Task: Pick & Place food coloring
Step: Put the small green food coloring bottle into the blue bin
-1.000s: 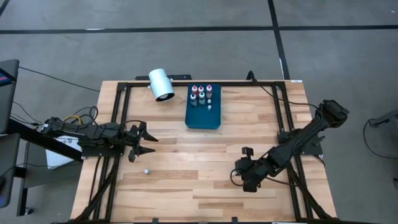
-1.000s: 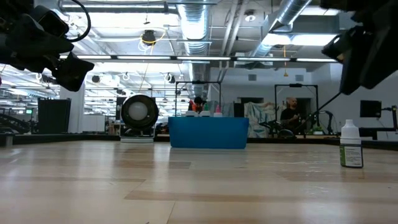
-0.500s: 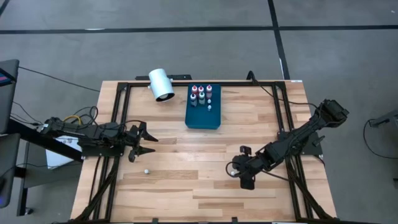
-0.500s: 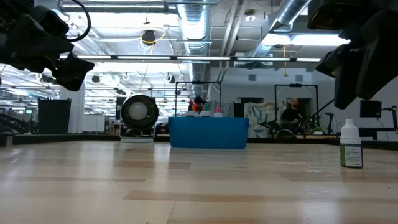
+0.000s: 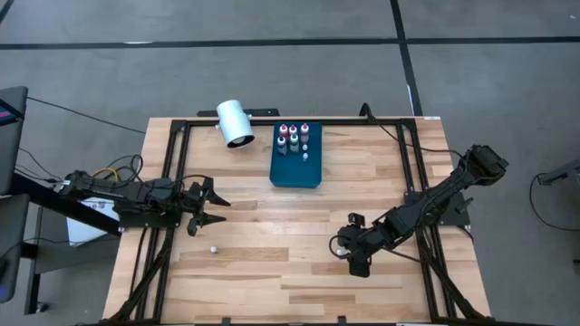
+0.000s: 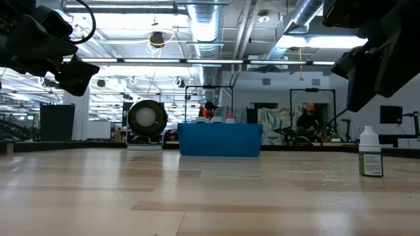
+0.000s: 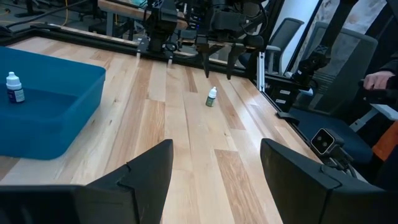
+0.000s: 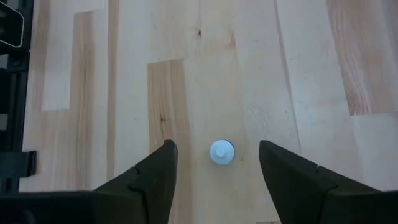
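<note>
Wood: pale plank table, seen from above, with a dark robot arm at each side.
Blue tray: flat rectangular tray at the far middle of the table, with a cluster of food coloring bottles standing in its far end.
White cylinder: large, lying on its side just beside the tray's far left corner.
Target bottle: tiny white-capped dropper bottle, upright on bare wood in the table's right half, well apart from the tray.
Loose bottle: another small one on the left half, near the left arm.
Step in hand: judged to be the pick, with the reach lined up over the target bottle and no grip made yet.
Right tool: poised over the target bottle, fingers spread wide to either side of the cap, holding nothing; in the low view clearly above the bottle and not touching it.
Left tool: raised over the left edge, fingers wide apart, empty, waiting.
Next move: likely a straight descent until the fingers flank the bottle's body, then a gentle squeeze; small and light, so easily tipped by an off-centre finger.
</note>
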### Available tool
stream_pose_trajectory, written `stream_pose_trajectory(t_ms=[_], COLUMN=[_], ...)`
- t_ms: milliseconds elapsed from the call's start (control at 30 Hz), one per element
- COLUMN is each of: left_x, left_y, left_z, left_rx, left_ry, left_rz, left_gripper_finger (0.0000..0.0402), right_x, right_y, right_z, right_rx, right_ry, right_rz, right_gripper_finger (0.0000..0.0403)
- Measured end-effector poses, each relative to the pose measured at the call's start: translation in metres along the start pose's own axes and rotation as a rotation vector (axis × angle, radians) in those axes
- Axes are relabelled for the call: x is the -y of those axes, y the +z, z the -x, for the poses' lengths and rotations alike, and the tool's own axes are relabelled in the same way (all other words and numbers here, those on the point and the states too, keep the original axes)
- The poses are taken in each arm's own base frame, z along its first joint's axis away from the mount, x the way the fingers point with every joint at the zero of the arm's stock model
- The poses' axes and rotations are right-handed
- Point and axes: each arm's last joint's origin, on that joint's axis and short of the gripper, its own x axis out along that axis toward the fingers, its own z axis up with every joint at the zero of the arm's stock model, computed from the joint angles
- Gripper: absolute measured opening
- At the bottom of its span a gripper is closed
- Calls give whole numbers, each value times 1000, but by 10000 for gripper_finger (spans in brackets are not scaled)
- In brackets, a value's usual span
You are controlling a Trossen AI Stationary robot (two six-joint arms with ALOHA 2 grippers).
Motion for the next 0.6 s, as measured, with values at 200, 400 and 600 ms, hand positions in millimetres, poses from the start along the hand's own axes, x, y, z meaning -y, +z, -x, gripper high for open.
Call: stream_pose_trajectory(t_ms=[200,400,600], left_x=[0,0,0], left_y=[0,-1,-1], left_z=[0,0,0], left_rx=[-2,-11,-12], left_ry=[1,4,4], left_rz=[0,0,1], left_gripper_finger=[234,234,234], right_x=[-5,1,6], right_y=[-6,-12,-9], right_z=[-22,-42,-47], right_rx=[-74,-146,-140], right_ry=[7,-37,-44], right_rz=[14,2,-18], right_gripper_finger=[219,226,229])
